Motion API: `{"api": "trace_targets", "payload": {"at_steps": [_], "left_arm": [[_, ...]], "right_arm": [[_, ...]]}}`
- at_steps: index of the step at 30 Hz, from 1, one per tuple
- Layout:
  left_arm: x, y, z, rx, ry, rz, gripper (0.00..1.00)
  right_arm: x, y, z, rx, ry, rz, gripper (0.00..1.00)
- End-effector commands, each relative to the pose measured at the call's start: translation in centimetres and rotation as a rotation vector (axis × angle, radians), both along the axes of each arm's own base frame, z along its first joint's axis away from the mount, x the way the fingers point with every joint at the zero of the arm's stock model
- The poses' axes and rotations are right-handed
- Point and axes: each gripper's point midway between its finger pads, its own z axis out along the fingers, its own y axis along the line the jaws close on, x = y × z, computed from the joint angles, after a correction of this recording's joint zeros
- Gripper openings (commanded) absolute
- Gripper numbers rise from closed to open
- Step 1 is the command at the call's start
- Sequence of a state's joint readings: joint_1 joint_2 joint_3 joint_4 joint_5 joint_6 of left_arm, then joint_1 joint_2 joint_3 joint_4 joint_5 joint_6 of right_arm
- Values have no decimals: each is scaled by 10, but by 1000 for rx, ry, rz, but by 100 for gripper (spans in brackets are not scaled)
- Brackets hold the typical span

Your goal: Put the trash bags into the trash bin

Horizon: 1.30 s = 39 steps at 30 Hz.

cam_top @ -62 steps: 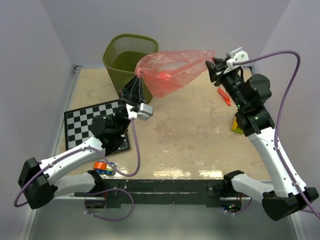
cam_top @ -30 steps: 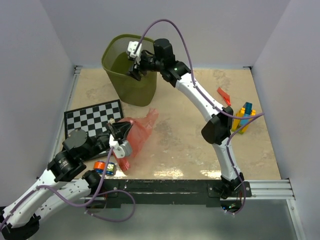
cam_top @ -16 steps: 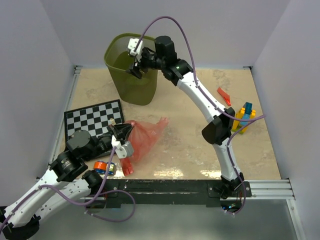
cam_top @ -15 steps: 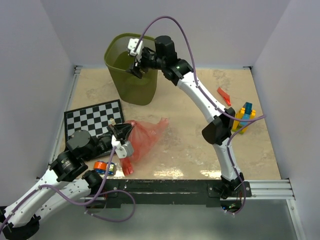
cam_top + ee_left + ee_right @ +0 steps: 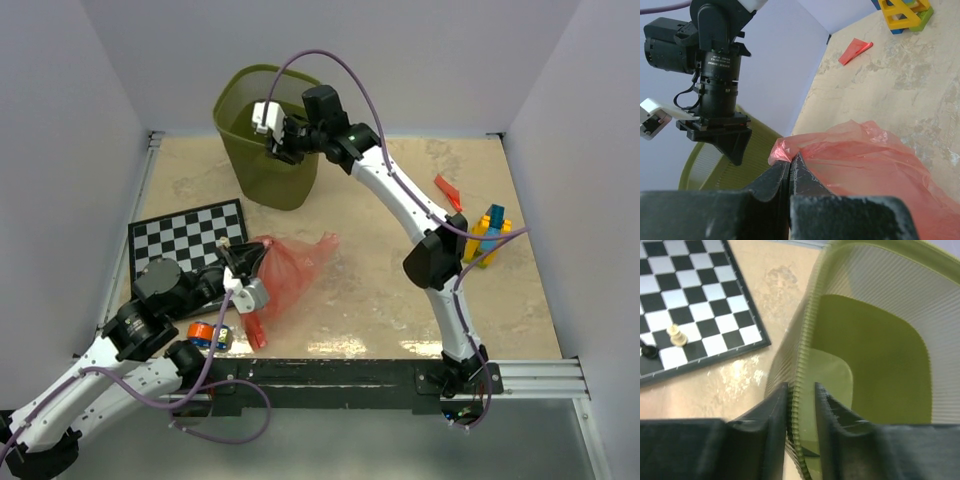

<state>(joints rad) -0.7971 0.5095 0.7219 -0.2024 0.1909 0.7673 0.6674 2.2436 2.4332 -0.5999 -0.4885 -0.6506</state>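
The olive-green mesh trash bin (image 5: 252, 172) stands at the back left. My right gripper (image 5: 285, 146) straddles its near-right rim. In the right wrist view the jaws (image 5: 801, 391) stand close together around the rim (image 5: 809, 340), with the outer finger against the wall. My left gripper (image 5: 243, 263) is shut on a bunched corner of the big red-pink trash bag (image 5: 292, 278), which hangs above the table. The pinch shows in the left wrist view (image 5: 790, 158), with the film (image 5: 865, 160) spread beyond. A small red strip (image 5: 448, 192) lies at the right, also seen in the left wrist view (image 5: 855, 49).
A chessboard (image 5: 180, 245) lies at the left, with two small pieces on it (image 5: 674, 335). Yellow and blue toy blocks (image 5: 487, 234) stand at the right. An orange and blue object (image 5: 207, 335) sits by the left arm's base. Walls close in on three sides.
The right gripper let go of the bag and took hold of the bin's rim. The bin has shifted slightly right. The left gripper drew the bag down, still above the table, near the chessboard.
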Motion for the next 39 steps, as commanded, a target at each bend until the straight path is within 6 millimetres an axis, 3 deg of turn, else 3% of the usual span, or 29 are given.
{"api": "trace_targets", "payload": {"at_steps": [1, 4, 7, 12, 15, 20, 27, 29, 32, 34, 39], "left_arm": [[7, 4, 65, -173, -85, 48, 0], [6, 9, 141, -313, -219, 57, 0], [-1, 26, 229, -469, -356, 89, 0], [-10, 34, 311, -537, -534, 96, 0], [-23, 50, 349, -607, -680, 133, 0], [-25, 69, 386, -733, -810, 224, 0], [-23, 65, 417, -924, -896, 195, 0], [-14, 59, 422, -964, -880, 190, 0], [6, 49, 427, -1020, -836, 202, 0], [19, 43, 429, -1068, -807, 209, 0], [51, 22, 436, -1158, -740, 204, 0]], "right_arm": [[-36, -26, 73, 34, -85, 21, 14], [-54, -42, 92, 28, -109, 26, 0], [-71, -58, 107, 15, -141, 32, 0], [-98, -81, 124, 4, -156, 36, 0], [-119, -90, 117, -28, -126, 86, 0], [-165, -102, 103, 3, -49, 174, 0], [-206, -113, 71, 47, 107, 207, 2], [-212, -114, 60, 44, 137, 212, 11], [-215, -114, 52, 42, 163, 211, 40], [-217, -116, 64, 56, 153, 201, 55], [-241, -142, 130, 157, 32, 164, 68]]}}
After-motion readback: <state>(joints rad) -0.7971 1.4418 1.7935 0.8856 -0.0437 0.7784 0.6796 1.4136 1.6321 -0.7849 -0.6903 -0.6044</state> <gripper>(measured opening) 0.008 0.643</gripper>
